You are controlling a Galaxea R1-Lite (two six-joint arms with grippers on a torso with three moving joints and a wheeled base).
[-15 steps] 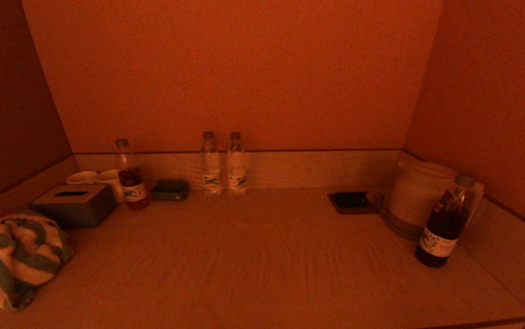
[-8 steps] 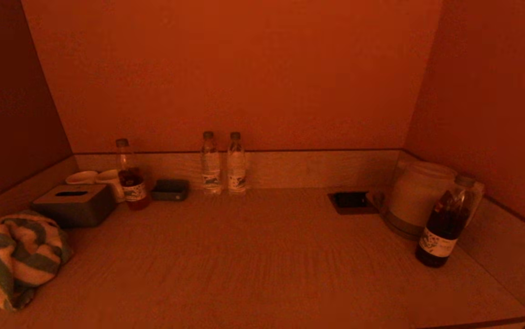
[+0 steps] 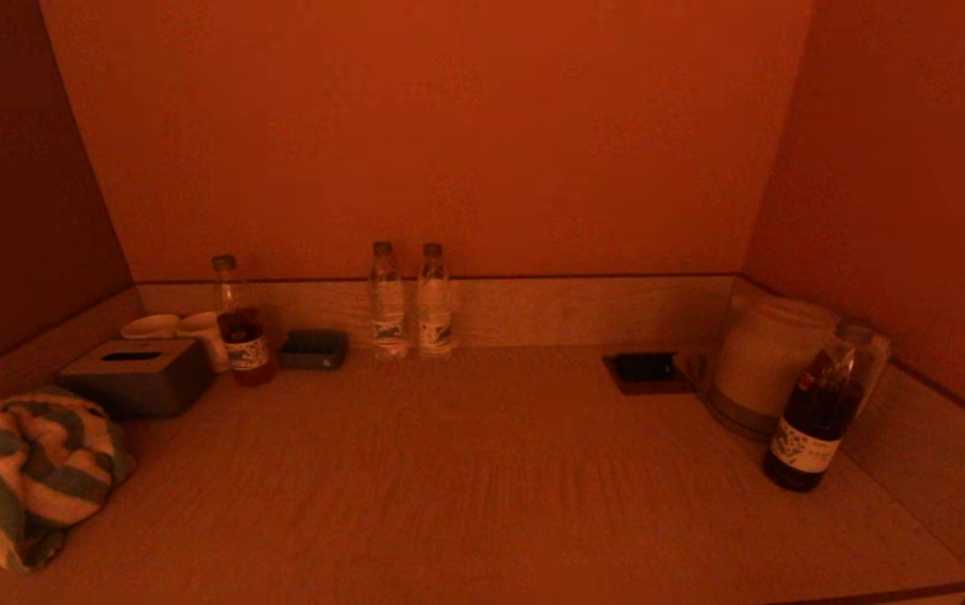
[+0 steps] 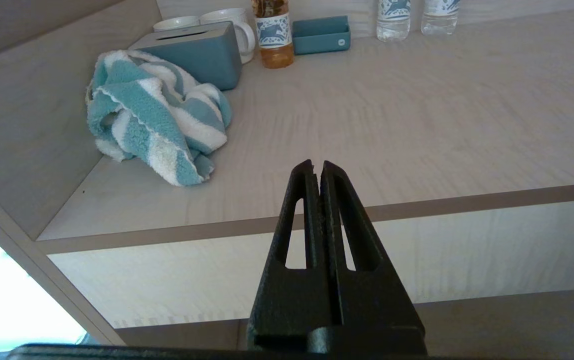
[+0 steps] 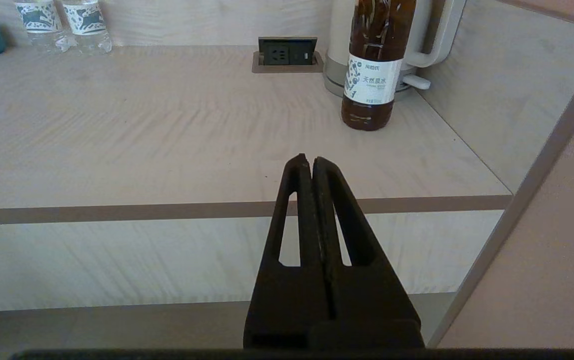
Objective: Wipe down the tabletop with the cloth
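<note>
Striped cloth (image 3: 35, 475) crumpled, tabletop (image 3: 482, 487) left corner, beside wall

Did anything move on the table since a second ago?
No, nothing visibly moved. The striped cloth lies bunched in the same spot at the table's left end, untouched, and the bottles, tissue box and kettle stand where they were. Both grippers, left and right, are shut and empty, short of the table.

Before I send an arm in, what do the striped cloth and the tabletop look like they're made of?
The crumpled teal-and-white striped cloth looks like terry towelling: its surface is fuzzy and looped, with soft folds and a stitched hem. The pale tabletop looks like wood-grain laminate or veneer with a matte finish: fine grain streaks, no glare, and a darker band along its front edge. Solid wood cannot be ruled out.
</note>
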